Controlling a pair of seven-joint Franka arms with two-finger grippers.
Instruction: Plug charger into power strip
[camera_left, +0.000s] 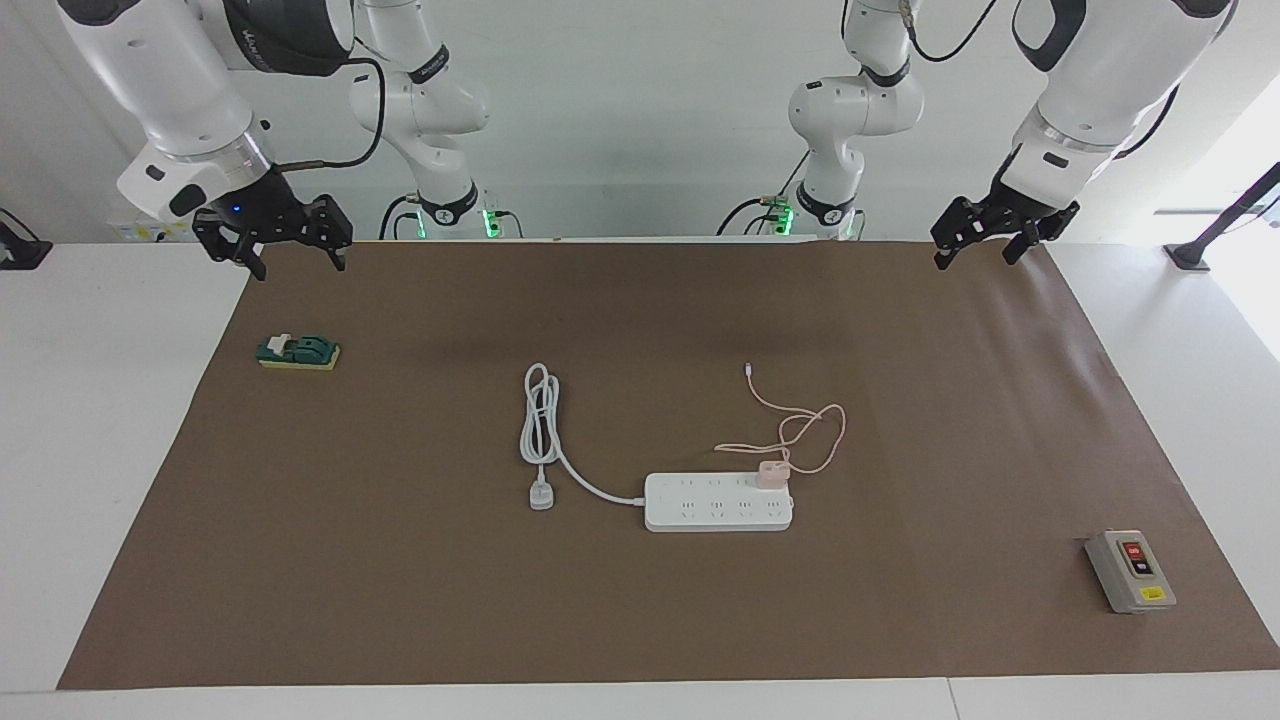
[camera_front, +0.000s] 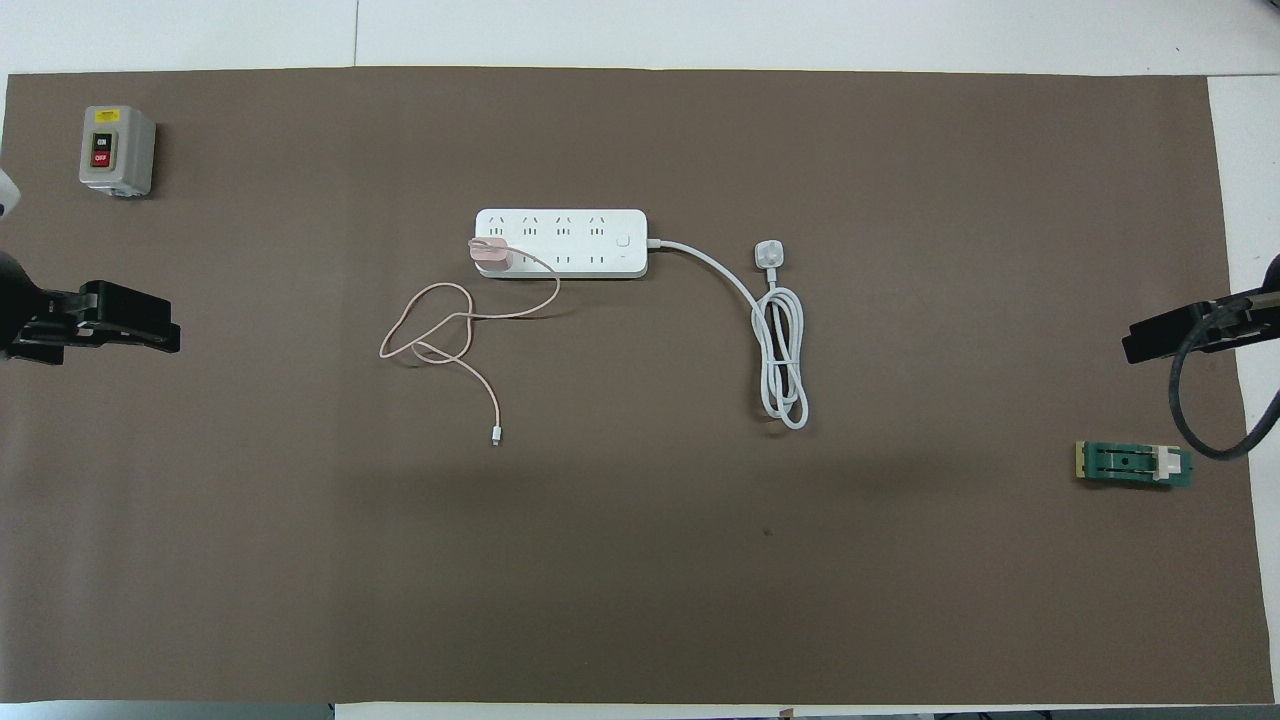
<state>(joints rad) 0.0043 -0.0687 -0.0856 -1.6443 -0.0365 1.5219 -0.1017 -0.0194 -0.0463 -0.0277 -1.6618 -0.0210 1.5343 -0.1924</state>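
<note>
Pink plastic charger (camera_front: 490, 256), parked on the power strip (camera_front: 560, 243) at its 8 o'clock corner, going by the overhead view as a clock face. Looks plugged in, though can't tell if it's seated all the way. Strip lying flat just off mat centre toward 11 o'clock.

Probably super light and rigid, bit slick too. Best grabbed by the two flat sides of the cube, not by the cable (camera_front: 440, 330), which is thin, floppy and looped off toward 7 o'clock. Would expect the strip to slide if pushed sideways, so straight down only.

Container-wise, just the sockets: one taken by the cube, the rest bare.

Left gripper (camera_left: 978, 250) hanging open over the mat's 9 o'clock edge, right gripper (camera_left: 298, 262) open too over the 3 o'clock edge, both empty and well apart from the strip. Grey switch box (camera_front: 117, 150) at 10 o'clock, green clip thing (camera_front: 1133, 463) at 4.
</note>
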